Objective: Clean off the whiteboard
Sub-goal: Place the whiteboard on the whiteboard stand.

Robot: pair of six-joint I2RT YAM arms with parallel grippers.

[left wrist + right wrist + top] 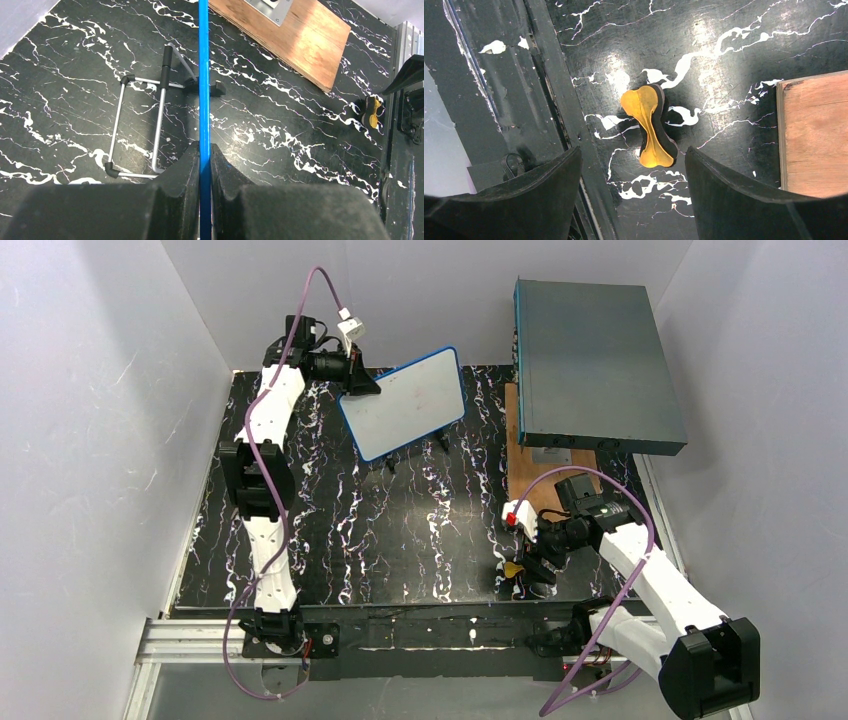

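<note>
whiteboard [405, 405]: stands tilted on its wire stand [140, 125] at the far middle of the worktop, blue frame all round. The face is pale with faint marks, too small to read.
worktop [380, 530]: black with white veining; it carries everything here.
grey-teal box [595, 360]: far right, resting over a wooden panel [530, 470], well apart from the job.
left pincer [362, 380]: clenched on the whiteboard's upper left edge. The wrist view shows the blue frame running straight between the two fingers, so it seems to be steadying the whiteboard.
right pincer [631, 155]: released and grasping nothing. It hangs above the eraser with its jaws spread to either side, and I see no contact.
eraser [649, 127]: bone-shaped, yellow back over a black pad, lying on the worktop near the front right edge, far from the whiteboard.
done: the whiteboard is braced and the right arm is lined up over the eraser.
left: by my reading, nearly all of it. The eraser has yet to be gripped, lifted, carried across and rubbed over the face; no wiping is under way.
</note>
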